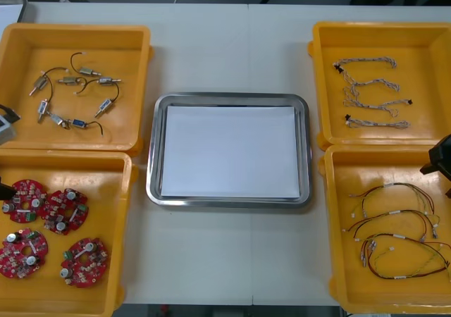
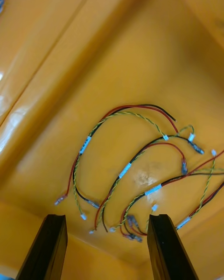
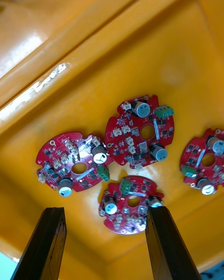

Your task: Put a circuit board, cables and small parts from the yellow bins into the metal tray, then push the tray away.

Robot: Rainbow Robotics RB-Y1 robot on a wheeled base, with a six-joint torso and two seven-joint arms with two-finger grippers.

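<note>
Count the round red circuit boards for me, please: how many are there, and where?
4, all in the near yellow bin on the robot's left: far-left board, far-right board, near-left board, near-right board. None seems hidden.

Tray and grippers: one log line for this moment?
tray: unloaded | left gripper: open, over circuit boards | right gripper: open, over red and yellow cables

Left end effector [image 3: 103,210], right end effector [image 2: 108,217], flat black fingers [image 2: 164,247], squared tips.
</note>
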